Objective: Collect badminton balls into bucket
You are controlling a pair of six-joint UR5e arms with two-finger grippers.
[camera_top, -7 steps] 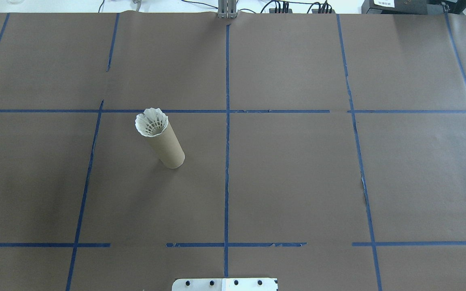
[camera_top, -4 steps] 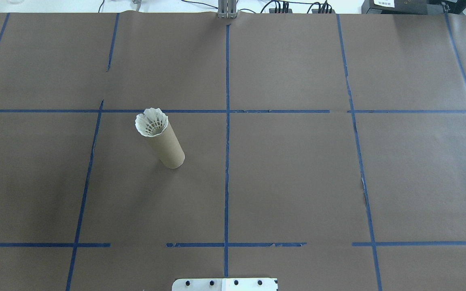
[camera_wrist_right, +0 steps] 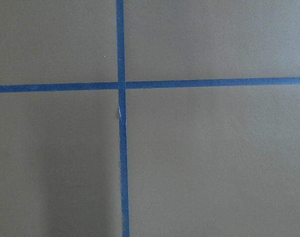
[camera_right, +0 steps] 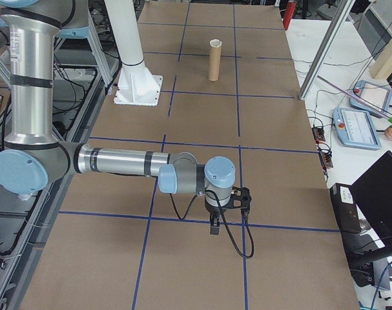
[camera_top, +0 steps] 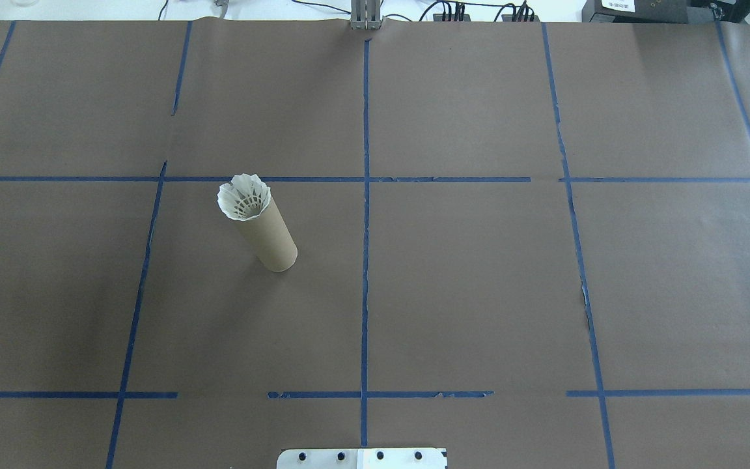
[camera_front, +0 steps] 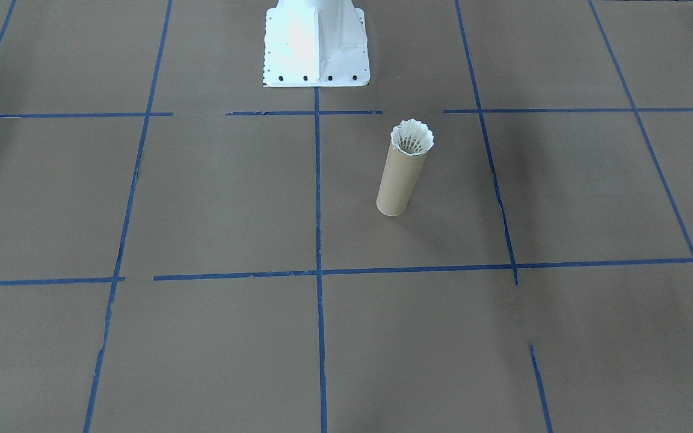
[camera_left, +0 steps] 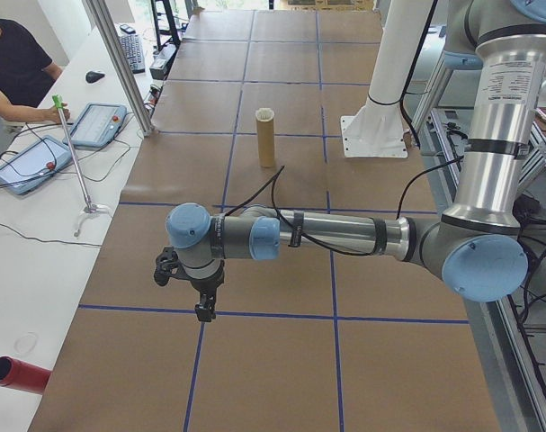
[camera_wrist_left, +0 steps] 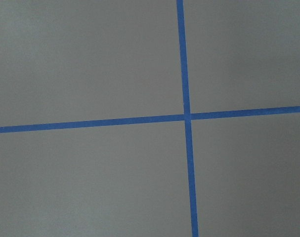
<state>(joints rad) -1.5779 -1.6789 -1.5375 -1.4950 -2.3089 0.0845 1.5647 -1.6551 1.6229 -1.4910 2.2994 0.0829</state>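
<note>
Overhead view, read left to right. In the left half of the worktop [camera_top: 479, 293], on the robot's left side, stands the bucket [camera_top: 272, 238], a narrow brown cardboard tube, upright. Seated in its mouth is the shuttlecock [camera_top: 243, 197], cork end down and out of sight, the white feather skirt flaring just above the rim. No other shuttlecock shows on the brown paper or among the blue tape lines [camera_top: 366, 260]; the right half carries none of the task's things. At the near edge lies the white robot base [camera_top: 362, 458].

Step in hand, as judged: the collecting looks done and both arms are parked. To finish well, the arms should stay well apart from the tube, since a tall, narrow, light tube will likely tip at a slight knock. If the skirt needs seating deeper, a gentle straight-down press on its rim, centred over the mouth, would suit better than a sideways nudge.

Side views: the left pincer [camera_left: 203, 310] hangs high above the worktop, far from the bucket; the right pincer [camera_right: 214, 227] does likewise at the opposite end. Each appears only in its side view, so whether the jaws are apart or together cannot be told. Both wrist cameras show only bare paper and tape.
</note>
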